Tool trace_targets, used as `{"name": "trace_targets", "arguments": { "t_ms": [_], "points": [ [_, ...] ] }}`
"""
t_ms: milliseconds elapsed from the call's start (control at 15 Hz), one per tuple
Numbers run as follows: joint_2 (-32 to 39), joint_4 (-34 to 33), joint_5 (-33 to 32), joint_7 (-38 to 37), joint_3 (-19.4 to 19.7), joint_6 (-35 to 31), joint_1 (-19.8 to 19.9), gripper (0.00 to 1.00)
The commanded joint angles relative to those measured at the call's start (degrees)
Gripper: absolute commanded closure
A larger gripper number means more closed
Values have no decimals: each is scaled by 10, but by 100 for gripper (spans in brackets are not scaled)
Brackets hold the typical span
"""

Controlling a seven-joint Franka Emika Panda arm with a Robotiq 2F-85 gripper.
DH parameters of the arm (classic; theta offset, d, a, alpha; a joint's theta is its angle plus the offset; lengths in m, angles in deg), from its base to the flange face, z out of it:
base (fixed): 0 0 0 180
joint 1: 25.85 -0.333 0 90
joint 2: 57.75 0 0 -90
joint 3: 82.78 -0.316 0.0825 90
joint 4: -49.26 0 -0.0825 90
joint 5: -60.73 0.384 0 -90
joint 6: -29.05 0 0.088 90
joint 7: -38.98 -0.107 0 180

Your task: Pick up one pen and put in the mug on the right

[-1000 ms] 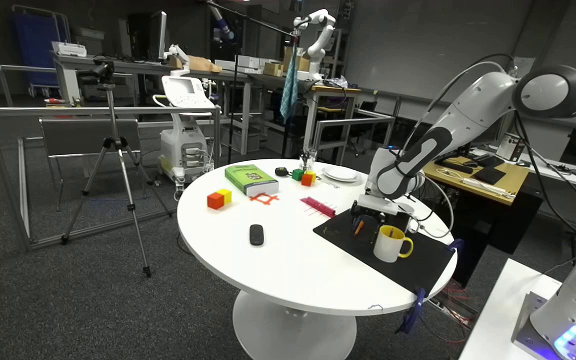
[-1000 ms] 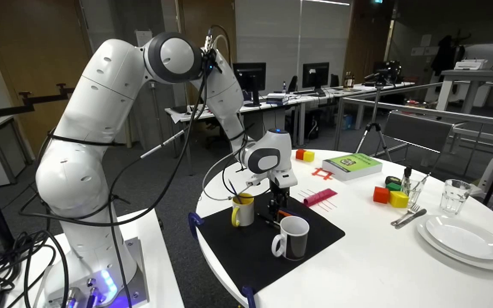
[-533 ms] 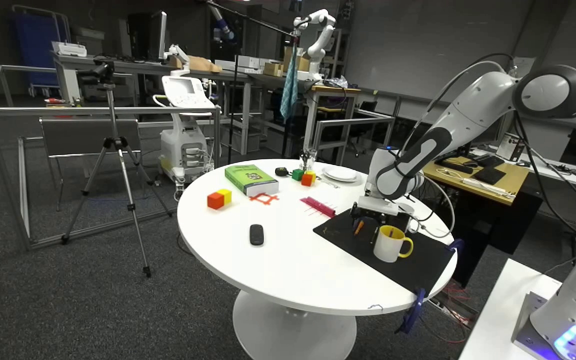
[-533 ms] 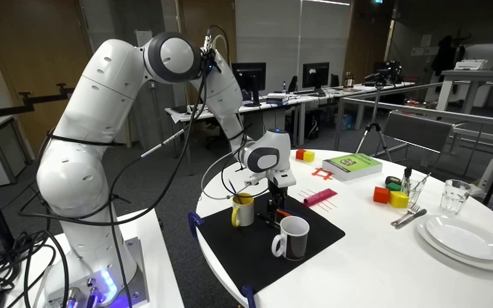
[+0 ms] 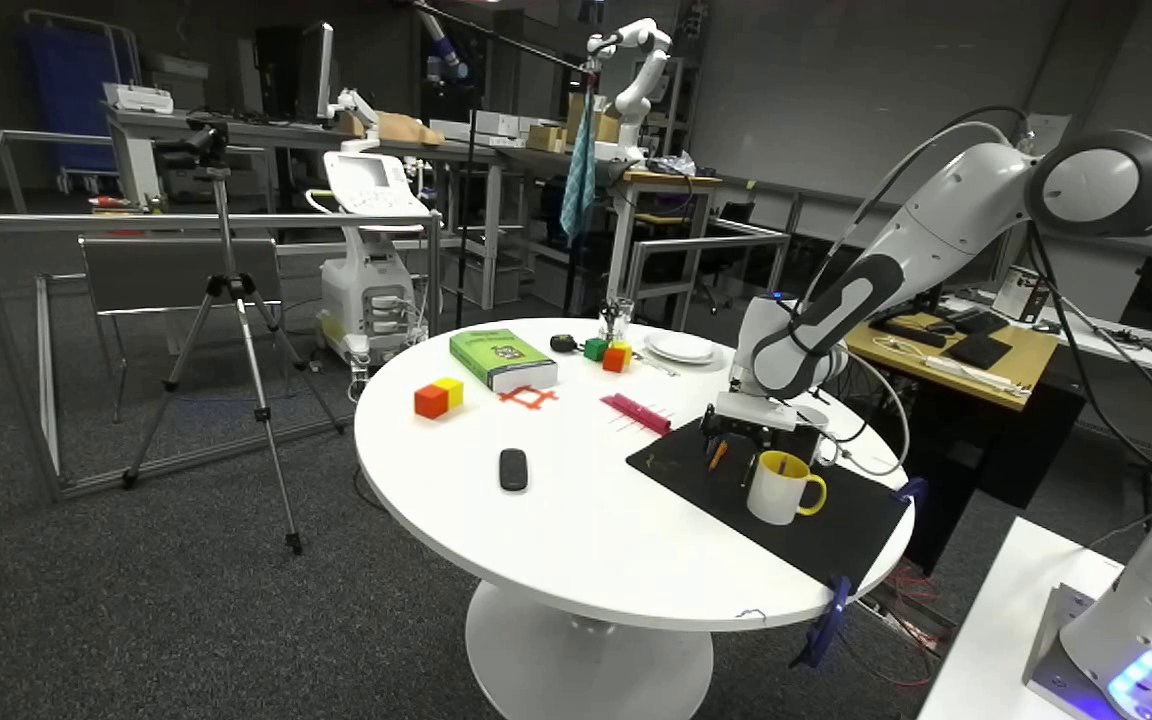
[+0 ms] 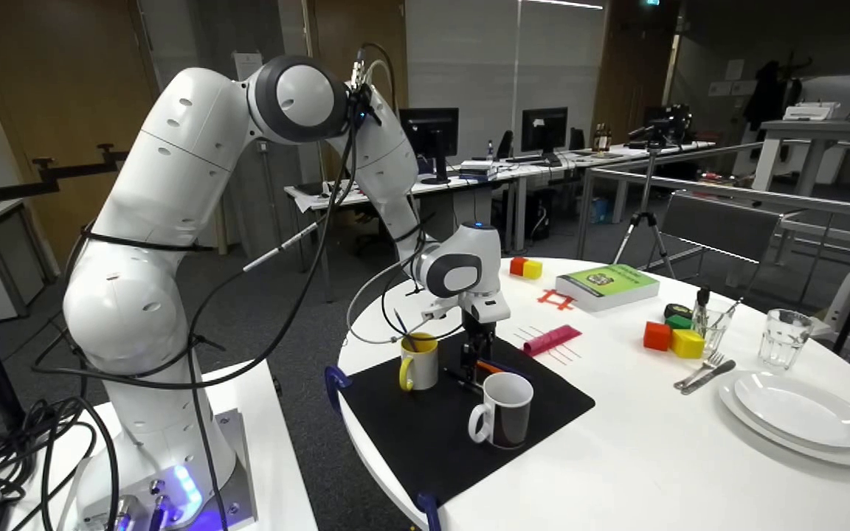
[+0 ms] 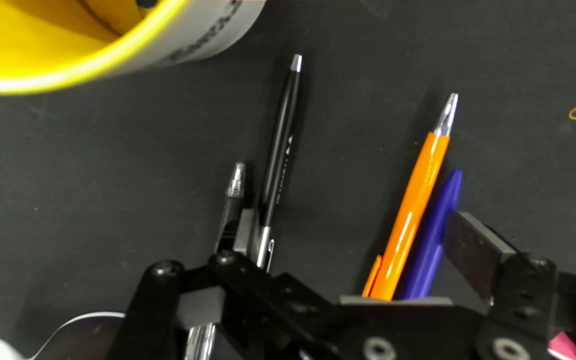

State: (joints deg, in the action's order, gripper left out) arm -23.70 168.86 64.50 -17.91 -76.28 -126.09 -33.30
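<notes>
My gripper (image 7: 363, 237) is open and points down, low over the black mat. In the wrist view, a black pen with a silver end (image 7: 283, 140), an orange pen (image 7: 413, 205) and a blue pen (image 7: 433, 240) lie between its fingers. A clear-tipped dark pen (image 7: 234, 200) lies outside the left-hand finger. The right-hand finger overlaps the blue pen's edge; contact cannot be told. A white mug with yellow inside and handle (image 6: 419, 369) holds a pen; it also shows in the wrist view (image 7: 208, 40). A white mug with a dark side (image 6: 508, 417) stands on the gripper's other side.
The black mat (image 6: 425, 450) is clamped to the round white table (image 6: 617, 457). A pink roll (image 6: 552, 339), a green book (image 6: 606, 286), coloured blocks (image 6: 672, 339), glasses (image 6: 783, 339), cutlery and plates (image 6: 801, 413) stand farther off. A black mouse-like object (image 5: 513, 469) lies on the table.
My gripper shifted very slightly toward the yellow mug between the oldest frames and half a second ago. Since then nothing visible has moved. The pens and mugs stay in place.
</notes>
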Motion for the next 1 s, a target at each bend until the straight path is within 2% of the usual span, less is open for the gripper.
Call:
{"name": "trace_targets", "arguments": {
  "t_ms": [0, 933],
  "points": [
    [-8, -1, 5, 12, 6, 18, -5, 0],
    [-6, 4, 9, 20, -1, 6, 0, 0]
  ]
}}
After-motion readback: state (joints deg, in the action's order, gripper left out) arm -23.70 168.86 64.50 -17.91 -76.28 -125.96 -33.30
